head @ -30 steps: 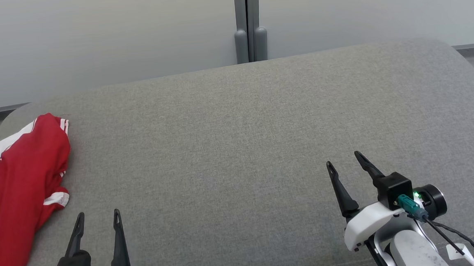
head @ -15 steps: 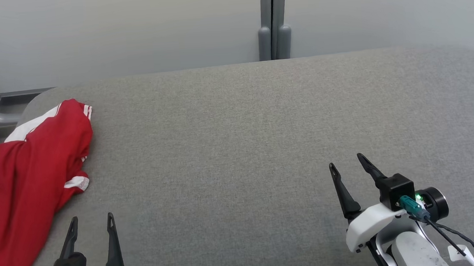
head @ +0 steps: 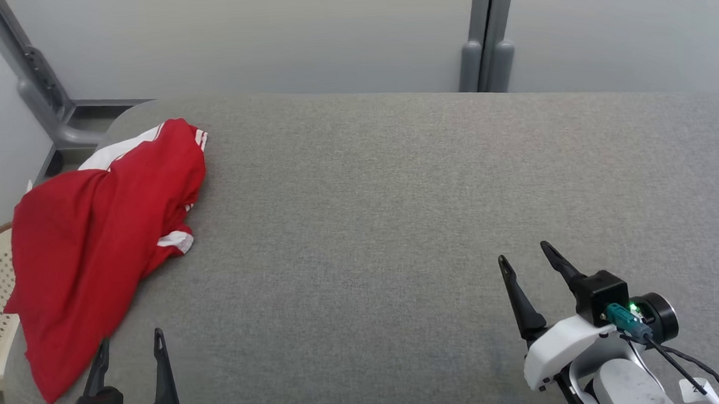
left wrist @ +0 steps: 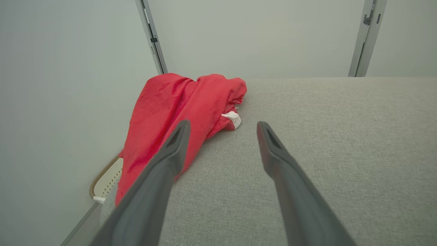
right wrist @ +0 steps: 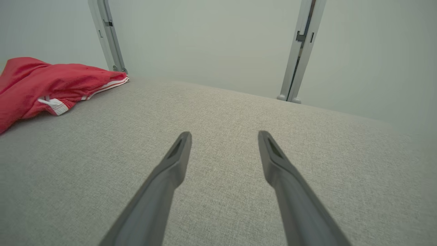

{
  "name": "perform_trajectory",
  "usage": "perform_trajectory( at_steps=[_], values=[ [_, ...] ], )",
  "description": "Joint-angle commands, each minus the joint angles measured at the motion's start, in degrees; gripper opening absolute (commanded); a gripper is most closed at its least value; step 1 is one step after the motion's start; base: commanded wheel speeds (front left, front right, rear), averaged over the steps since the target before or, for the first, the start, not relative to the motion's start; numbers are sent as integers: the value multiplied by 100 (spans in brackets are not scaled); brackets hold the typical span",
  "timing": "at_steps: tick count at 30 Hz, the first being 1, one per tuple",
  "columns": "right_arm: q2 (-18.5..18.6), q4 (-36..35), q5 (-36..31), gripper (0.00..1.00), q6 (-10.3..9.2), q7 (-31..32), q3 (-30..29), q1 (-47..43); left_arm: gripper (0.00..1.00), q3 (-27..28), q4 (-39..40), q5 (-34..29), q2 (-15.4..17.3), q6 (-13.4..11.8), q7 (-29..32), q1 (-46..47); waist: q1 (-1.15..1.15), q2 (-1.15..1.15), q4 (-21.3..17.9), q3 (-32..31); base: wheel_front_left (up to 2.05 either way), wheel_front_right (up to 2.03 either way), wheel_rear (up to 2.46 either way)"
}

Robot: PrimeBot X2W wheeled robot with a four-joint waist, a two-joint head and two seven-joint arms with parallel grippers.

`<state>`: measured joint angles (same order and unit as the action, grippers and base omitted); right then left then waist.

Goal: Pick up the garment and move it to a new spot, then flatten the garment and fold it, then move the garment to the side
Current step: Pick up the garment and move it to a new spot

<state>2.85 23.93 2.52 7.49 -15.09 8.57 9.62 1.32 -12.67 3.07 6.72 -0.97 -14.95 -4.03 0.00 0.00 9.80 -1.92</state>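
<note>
Red garment (head: 100, 243) lies crumpled at the far left corner of the grey pad (head: 396, 193), hanging over its left edge. It looks soft and limp, so pinching a raised fold seems best. Over the pad's near edge, the left gripper (head: 130, 340) and right gripper (head: 523, 252) hover, fingers apart, empty.

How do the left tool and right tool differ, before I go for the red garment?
The left tool sits on a green mount, the right tool on a white one. The left tool's tips are close to the near edge of the red garment; the right tool is far from it, over grey cushion. The left tool points straight up the head view; the right tool leans leftward. Both are open and empty.
</note>
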Motion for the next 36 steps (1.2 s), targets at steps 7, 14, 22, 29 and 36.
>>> perform_trajectory(
  at_steps=[7,14,22,29,36],
  values=[
    [10,-20,153,100,0,-25,67,-102,100,41,9,68,83,-46,-21,-82,0,0,688,-69,0,0,0],
    [11,-72,418,100,0,-22,162,-146,100,62,27,106,140,-73,-21,-143,0,0,1206,-165,0,0,0],
    [12,-82,635,100,0,-22,240,-183,100,85,36,171,227,-100,-5,-180,0,0,1563,-234,0,0,0],
    [16,-95,847,100,0,-22,333,-145,100,114,113,237,238,-160,16,-242,0,0,1680,-237,0,0,0],
    [13,-60,965,100,0,-22,398,-56,100,120,166,283,241,-189,8,-233,0,0,1687,-227,0,0,0]
  ],
)
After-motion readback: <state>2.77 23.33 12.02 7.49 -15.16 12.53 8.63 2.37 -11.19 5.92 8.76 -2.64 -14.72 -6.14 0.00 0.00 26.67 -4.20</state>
